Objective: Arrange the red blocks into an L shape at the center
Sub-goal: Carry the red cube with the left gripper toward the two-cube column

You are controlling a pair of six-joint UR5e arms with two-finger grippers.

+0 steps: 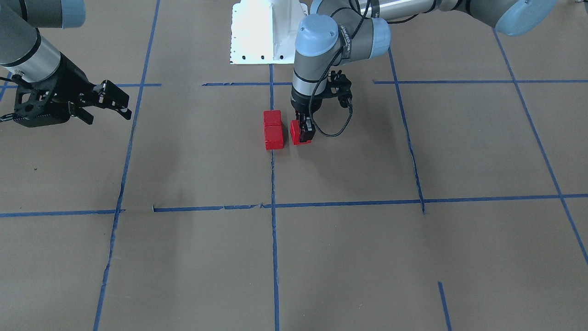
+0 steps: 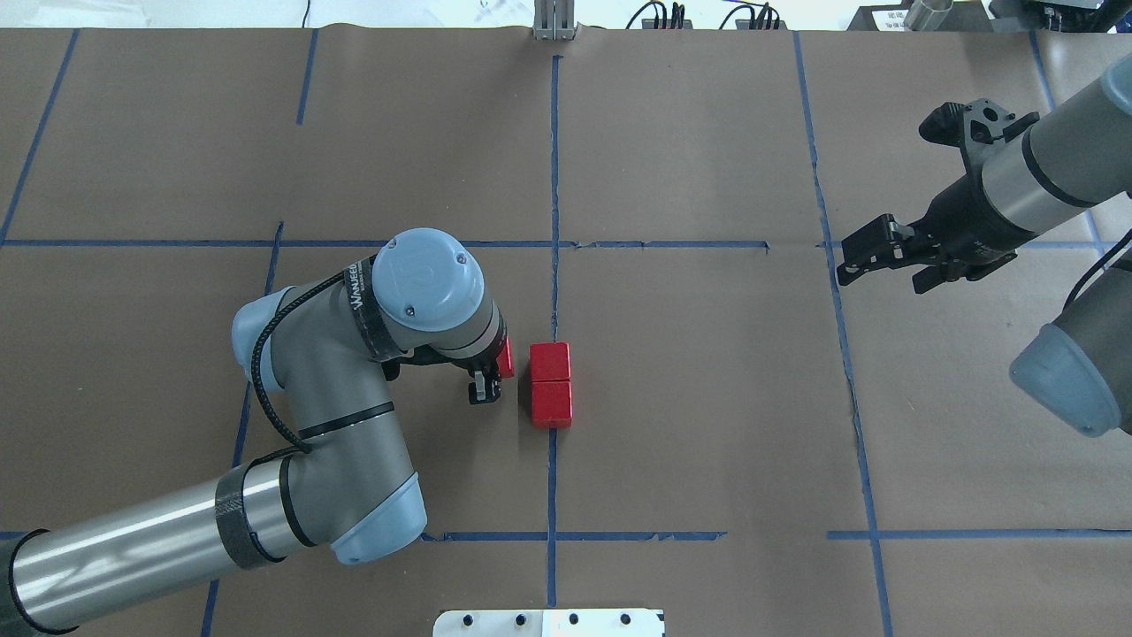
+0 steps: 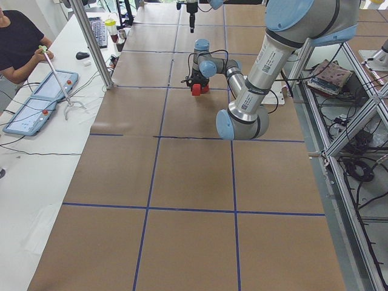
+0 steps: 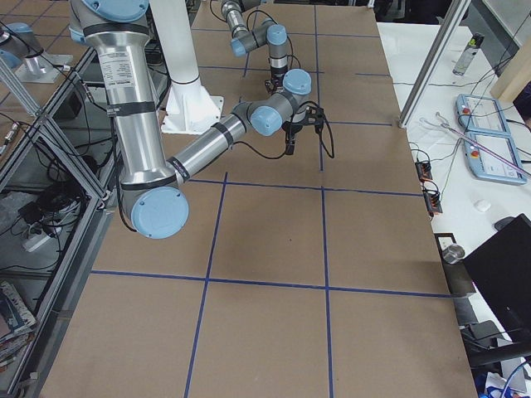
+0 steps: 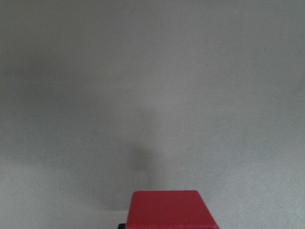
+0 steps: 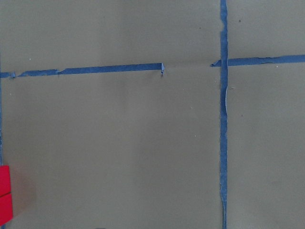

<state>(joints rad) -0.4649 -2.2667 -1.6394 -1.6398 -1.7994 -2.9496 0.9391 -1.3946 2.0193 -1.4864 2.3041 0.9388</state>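
Observation:
Two red blocks point(image 1: 272, 117) point(image 1: 274, 137) lie touching in a short column on the centre blue tape line; they also show in the overhead view point(image 2: 550, 361) point(image 2: 551, 402). My left gripper point(image 1: 302, 134) is shut on the third red block point(image 1: 296, 132), low over the table. This block sits beside the column's block farther from the robot, with a small gap between them. It shows partly in the overhead view point(image 2: 506, 357) and at the bottom of the left wrist view point(image 5: 169, 210). My right gripper point(image 1: 109, 118) is open and empty, far off to the robot's right point(image 2: 880, 270).
Brown paper with a blue tape grid point(image 1: 273, 207) covers the table. The white robot base plate point(image 1: 264, 32) stands at the robot's edge. A person point(image 3: 15, 42) and control pendants point(image 3: 42, 100) are at a side desk off the table.

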